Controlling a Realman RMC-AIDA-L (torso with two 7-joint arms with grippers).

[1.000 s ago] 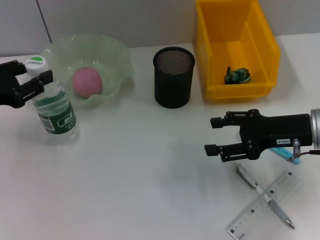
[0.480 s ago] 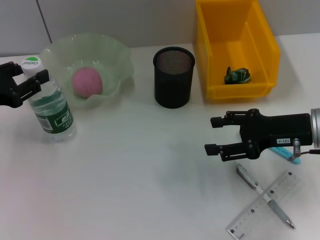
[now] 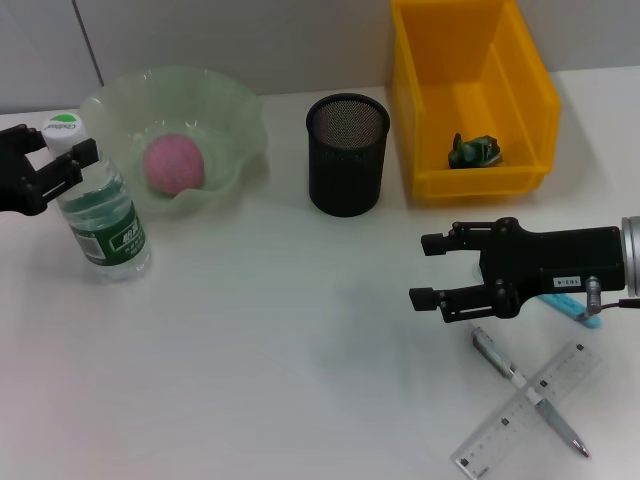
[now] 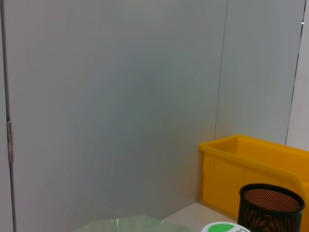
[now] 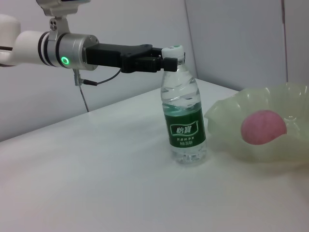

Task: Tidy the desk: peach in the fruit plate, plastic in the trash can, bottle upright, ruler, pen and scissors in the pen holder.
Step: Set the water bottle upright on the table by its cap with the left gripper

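I have the left gripper (image 3: pixel 62 160) fingers grasping the water bottle (image 3: pixel 100 215) neck, upright on the counter (image 3: pixel 280 330); I'd release straight apart, then retreat level. Right gripper (image 3: pixel 432 270) idles, fingers released.

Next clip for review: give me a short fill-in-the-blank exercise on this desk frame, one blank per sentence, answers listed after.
1. The pink peach lies in the pale green ____.
2. The left gripper is at the neck of the ____, which stands upright.
3. The pen lies crossed with the clear ____ on the desk, near the open right gripper.
4. The crumpled green plastic is inside the ____ bin.

Missing words: fruit plate; bottle; ruler; yellow
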